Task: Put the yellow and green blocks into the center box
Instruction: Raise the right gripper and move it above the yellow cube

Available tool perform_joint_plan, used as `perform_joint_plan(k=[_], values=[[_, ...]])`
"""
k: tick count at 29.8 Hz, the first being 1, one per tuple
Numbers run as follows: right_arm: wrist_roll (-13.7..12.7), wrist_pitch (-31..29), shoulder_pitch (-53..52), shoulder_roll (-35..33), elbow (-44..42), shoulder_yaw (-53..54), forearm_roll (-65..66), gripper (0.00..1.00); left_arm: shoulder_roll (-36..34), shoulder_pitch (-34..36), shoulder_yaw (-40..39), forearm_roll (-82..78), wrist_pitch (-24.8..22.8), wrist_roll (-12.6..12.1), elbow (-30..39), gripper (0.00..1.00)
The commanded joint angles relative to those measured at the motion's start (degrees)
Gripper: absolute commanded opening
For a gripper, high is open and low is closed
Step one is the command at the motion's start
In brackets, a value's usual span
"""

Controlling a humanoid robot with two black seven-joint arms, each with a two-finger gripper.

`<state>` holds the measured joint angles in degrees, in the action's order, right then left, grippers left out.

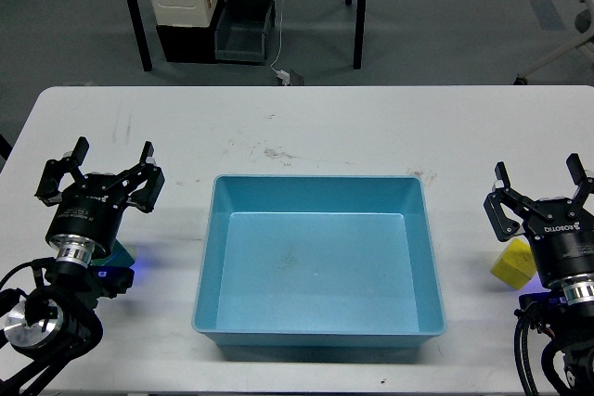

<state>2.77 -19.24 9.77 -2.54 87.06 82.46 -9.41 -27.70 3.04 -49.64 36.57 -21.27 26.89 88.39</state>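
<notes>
Blue bin (318, 271) interior unobstructed from above. Table (297, 127) bare behind it. Yellow block (511, 262) sits partly under the spread-fingered right gripper (543, 187).

The white bench (306, 122) has some dark scuff marks near its middle. A big blue box (422, 257) sits in the center. A yellow block (510, 262) lies at the right side, and a green block (122, 254) peeks out at the left
</notes>
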Motion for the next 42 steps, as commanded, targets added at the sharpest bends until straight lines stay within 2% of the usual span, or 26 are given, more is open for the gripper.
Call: perform_joint_plan(k=[1, 5, 8, 10, 16, 21, 24, 25, 27, 31, 32, 37, 42], values=[[0.0, -1.2, 0.0, 0.1, -0.4, 0.2, 0.1, 1.00, 0.3, -0.2, -0.3, 0.0, 0.4, 0.3, 0.0, 1.00], [0.4, -2.5, -0.6, -0.1, -1.1, 1.0, 0.9, 1.00, 1.5, -0.1, 0.0, 0.0, 1.1, 1.1, 0.0, 1.00], [0.4, -2.8, -3.8, -2.7, -4.5, 2.5, 3.1, 1.00, 1.7, -0.1, 0.2, 0.0, 1.4, 1.1, -0.1, 1.00], [0.4, -2.8, -8.6, -6.4, -6.7, 3.1, 9.1, 1.00, 1.7, -0.1, 0.1, 0.0, 1.3, 1.1, -0.1, 1.00], [0.3, -2.2, -22.2, -14.5, -8.5, 2.7, 33.4, 1.00, 1.7, 0.0, -0.2, 0.0, 1.4, 1.1, -0.1, 1.00], [0.3, -1.9, -30.1, -19.9, -7.9, -0.8, 63.4, 1.00, 1.8, 0.2, -0.2, 0.0, 1.4, 1.1, -0.1, 1.00], [1.0, -2.6, -35.4, -29.9, -7.8, -10.1, 81.4, 1.00, 1.8, 0.4, -0.2, 0.0, 1.4, 1.1, -0.1, 1.00], [2.1, -2.8, -38.5, -33.5, -7.7, -14.7, 85.9, 1.00, 1.8, 0.5, -0.2, 0.0, 1.4, 1.1, -0.1, 1.00], [7.5, -2.8, -44.2, -38.6, -8.0, -23.8, 92.3, 1.00, 1.7, 0.5, -0.2, 0.0, 1.4, 1.1, -0.3, 1.00], [24.4, -2.8, -56.2, -45.0, -9.4, -39.4, 97.6, 1.00, 1.7, 0.5, -0.2, 0.0, 1.4, 1.1, -1.1, 1.00], [25.2, -2.9, -58.5, -46.7, -9.8, -42.5, 98.6, 1.00, 1.7, 0.5, -0.2, 0.0, 1.4, 1.1, -1.2, 1.00], [25.2, -2.9, -69.0, -54.0, -8.8, -59.8, 109.9, 0.99, 1.8, 0.5, -0.2, 0.0, 1.4, 1.1, -1.2, 1.00], [25.2, -2.9, -75.0, -55.4, -7.7, -73.6, 125.4, 0.99, 1.8, 0.5, -0.2, 0.0, 1.4, 1.1, -1.4, 1.00]])
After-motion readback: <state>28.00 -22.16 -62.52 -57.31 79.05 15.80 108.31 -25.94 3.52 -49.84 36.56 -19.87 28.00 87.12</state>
